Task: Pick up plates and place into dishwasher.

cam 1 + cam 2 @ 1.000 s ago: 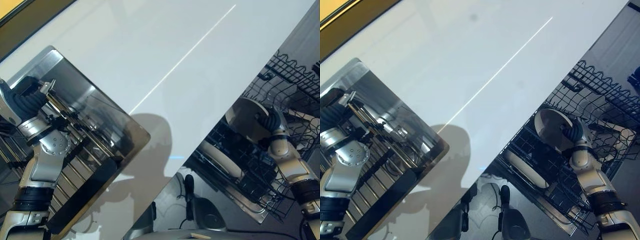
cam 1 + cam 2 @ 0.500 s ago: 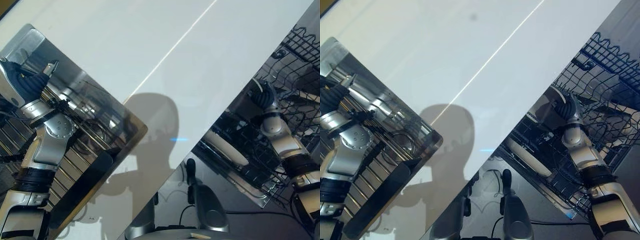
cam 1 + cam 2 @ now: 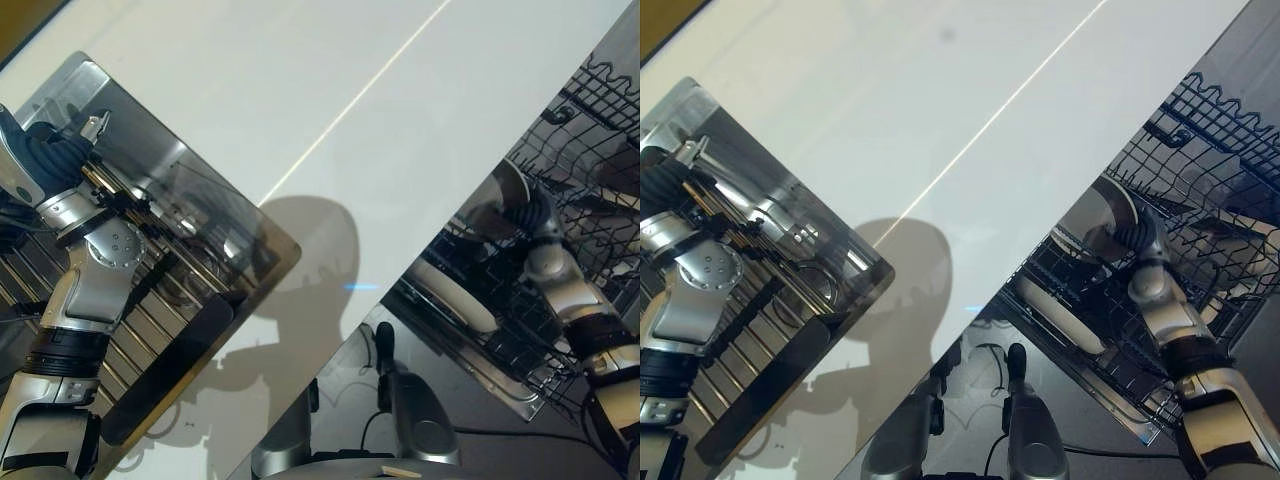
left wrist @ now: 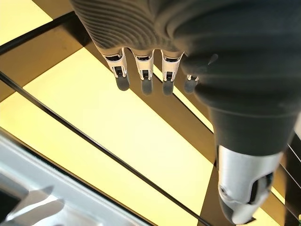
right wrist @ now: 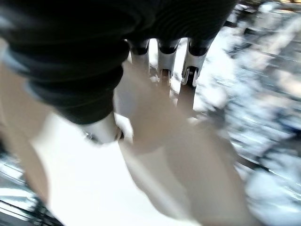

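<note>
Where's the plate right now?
In the right hand, the plate is over the dishwasher rack on the right side of the eye views, above a plate already racked.

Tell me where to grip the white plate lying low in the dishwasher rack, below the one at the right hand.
Pinch the low plate by its upper rim, coming down from above. It seems to lean nearly edge-on among the rack wires, so its rim is exposed while its faces look boxed in. The right hand is at the other plate, nearest for this.
</note>
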Robot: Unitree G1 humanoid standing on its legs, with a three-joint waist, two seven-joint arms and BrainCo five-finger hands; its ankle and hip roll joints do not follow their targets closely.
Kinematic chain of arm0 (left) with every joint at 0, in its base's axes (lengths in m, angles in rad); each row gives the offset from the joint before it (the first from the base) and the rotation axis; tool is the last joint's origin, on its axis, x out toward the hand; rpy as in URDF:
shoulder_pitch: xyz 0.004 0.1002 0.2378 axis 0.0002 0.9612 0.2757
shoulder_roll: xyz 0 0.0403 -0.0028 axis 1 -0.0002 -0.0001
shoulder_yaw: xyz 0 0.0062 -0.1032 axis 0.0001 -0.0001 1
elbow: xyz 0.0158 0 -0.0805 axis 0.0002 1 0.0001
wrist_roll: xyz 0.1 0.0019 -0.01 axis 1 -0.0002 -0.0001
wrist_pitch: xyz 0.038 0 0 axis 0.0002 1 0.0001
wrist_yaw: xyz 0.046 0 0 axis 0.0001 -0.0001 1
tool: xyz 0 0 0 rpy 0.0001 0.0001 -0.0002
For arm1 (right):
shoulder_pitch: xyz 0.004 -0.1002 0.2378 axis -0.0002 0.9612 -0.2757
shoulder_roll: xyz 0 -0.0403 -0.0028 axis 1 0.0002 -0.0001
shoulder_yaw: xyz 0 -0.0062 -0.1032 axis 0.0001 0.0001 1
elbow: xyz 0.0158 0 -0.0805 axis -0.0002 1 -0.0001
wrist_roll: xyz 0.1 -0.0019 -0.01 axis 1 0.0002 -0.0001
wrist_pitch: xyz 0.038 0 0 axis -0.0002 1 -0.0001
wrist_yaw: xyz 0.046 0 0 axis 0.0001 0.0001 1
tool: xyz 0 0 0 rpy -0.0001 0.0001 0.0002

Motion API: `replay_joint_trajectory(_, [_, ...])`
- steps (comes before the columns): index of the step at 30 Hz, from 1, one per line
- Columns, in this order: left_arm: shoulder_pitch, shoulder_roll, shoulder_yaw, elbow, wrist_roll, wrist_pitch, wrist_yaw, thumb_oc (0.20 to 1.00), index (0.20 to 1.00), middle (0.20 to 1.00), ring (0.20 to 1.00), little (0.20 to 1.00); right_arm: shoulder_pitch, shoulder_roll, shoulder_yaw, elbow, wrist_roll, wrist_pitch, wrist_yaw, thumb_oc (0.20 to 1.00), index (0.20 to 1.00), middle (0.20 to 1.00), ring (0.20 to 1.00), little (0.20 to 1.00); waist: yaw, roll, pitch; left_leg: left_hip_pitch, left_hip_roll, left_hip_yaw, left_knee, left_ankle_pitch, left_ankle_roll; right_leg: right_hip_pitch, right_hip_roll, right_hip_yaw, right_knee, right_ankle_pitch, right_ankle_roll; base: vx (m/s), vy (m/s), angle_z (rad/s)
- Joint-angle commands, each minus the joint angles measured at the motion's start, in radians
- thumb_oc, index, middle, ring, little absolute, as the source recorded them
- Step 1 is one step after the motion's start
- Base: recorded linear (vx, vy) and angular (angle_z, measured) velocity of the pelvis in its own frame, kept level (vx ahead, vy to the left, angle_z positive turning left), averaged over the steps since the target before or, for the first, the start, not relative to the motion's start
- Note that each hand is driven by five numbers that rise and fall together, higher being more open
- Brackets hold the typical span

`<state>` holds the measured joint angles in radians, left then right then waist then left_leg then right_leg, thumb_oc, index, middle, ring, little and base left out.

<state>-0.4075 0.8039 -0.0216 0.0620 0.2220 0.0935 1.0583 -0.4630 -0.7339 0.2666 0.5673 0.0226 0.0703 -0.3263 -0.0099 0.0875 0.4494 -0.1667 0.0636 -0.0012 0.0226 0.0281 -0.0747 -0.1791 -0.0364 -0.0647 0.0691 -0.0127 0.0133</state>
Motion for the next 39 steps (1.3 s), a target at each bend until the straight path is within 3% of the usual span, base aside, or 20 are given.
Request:
replay_joint_trajectory(1, [-0.012,0.031,0.035,-0.013,0.017,-0.032,-0.003,1.0,1.0,1.0,1.0,1.0,0.066,0.004,0.02,0.019,0.035,0.013,-0.009,1.0,1.0,1.0,1.0,1.0,0.0,-0.027,-0.035,-0.076,-0.038,-0.003,0.058,-0.032,0.016,-0.054,-0.037,0.008,0.004,0.019,0.041,0.0,0.0,0.0])
replay_joint_trajectory(14, [0.168,-0.008,0.131,-0.039,0.051,-0.101,-0.027,1.0,1.0,1.0,1.0,1.0,0.26,0.027,-0.177,-0.12,0.019,0.014,-0.078,1.0,1.0,1.0,1.0,1.0,-0.01,-0.045,-0.094,0.003,-0.038,0.02,0.054,-0.052,0.026,0.026,-0.039,0.007,-0.018,0.024,0.047,0.04,0.007,-0.01])
replay_joint_trajectory(22, [0.291,-0.076,0.183,-0.041,0.089,-0.151,-0.044,1.0,1.0,1.0,1.0,1.0,0.37,0.103,-0.304,-0.327,-0.008,-0.024,-0.236,1.0,1.0,1.0,1.0,1.0,-0.04,-0.046,-0.144,0.041,-0.046,0.041,0.093,-0.084,0.036,0.067,-0.042,0.036,-0.021,0.021,0.049,0.04,0.06,-0.12])
replay_joint_trajectory(27, [0.377,-0.133,0.21,-0.03,0.116,-0.199,-0.063,1.0,1.0,1.0,1.0,1.0,0.437,0.177,-0.353,-0.385,-0.031,-0.042,-0.312,1.0,1.0,1.0,1.0,1.0,-0.057,-0.029,-0.186,0.071,-0.059,0.055,0.116,-0.105,0.041,0.094,-0.054,0.064,-0.02,0.018,0.055,0.09,0.124,-0.17])
replay_joint_trajectory(31, [0.441,-0.187,0.212,-0.032,0.127,-0.22,-0.081,1.0,1.0,1.0,1.0,1.0,0.489,0.214,-0.385,-0.394,-0.048,-0.035,-0.345,1.0,1.0,1.0,1.0,1.0,-0.076,0.004,-0.213,0.107,-0.072,0.068,0.129,-0.121,0.05,0.117,-0.073,0.097,-0.017,0.017,0.063,0.11,0.177,-0.18])
replay_joint_trajectory(39, [0.518,-0.238,0.206,-0.041,0.112,-0.236,-0.103,1.0,1.0,1.0,1.0,1.0,0.565,0.217,-0.445,-0.407,-0.057,-0.033,-0.398,1.0,1.0,1.0,1.0,1.0,-0.109,0.061,-0.21,0.146,-0.097,0.093,0.156,-0.141,0.063,0.125,-0.109,0.147,0.015,0.016,0.085,0.07,0.16,-0.23])
